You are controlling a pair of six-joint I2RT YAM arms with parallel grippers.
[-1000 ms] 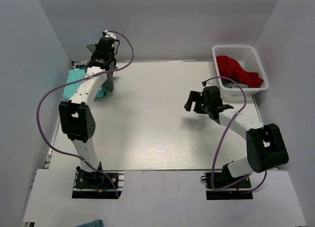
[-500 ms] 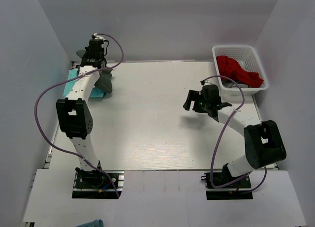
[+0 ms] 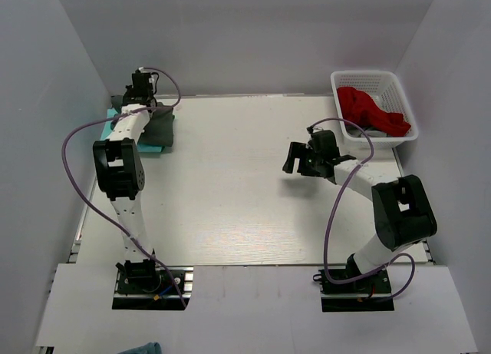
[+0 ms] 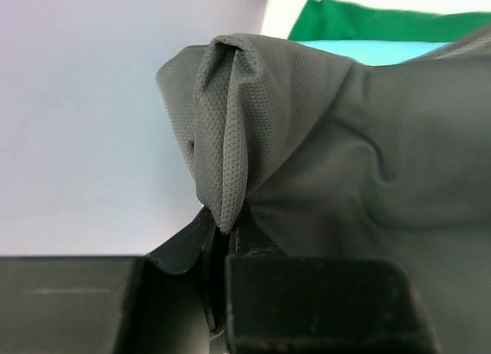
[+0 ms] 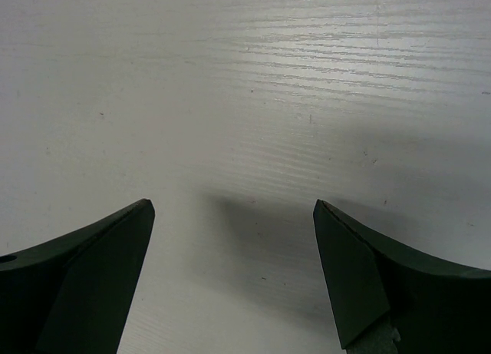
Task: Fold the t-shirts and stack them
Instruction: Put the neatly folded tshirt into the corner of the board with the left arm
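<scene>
My left gripper (image 3: 140,93) is at the far left corner of the table, shut on a fold of the dark charcoal grey t-shirt (image 4: 322,139). The grey shirt (image 3: 159,126) lies partly over the folded mint-turquoise t-shirt (image 3: 146,146), whose turquoise and green edge shows in the left wrist view (image 4: 383,39). My right gripper (image 3: 292,161) is open and empty, hovering over bare table right of centre; its fingertips (image 5: 115,239) stand wide apart with nothing between them.
A white basket (image 3: 345,81) at the far right holds a red cloth (image 3: 368,108) over something grey. Grey walls close in the table on the left, back and right. The left arm's purple cable loops over the left table edge.
My left gripper has moved left with the grey shirt, lowering it over the turquoise shirt. The right gripper has barely moved.
</scene>
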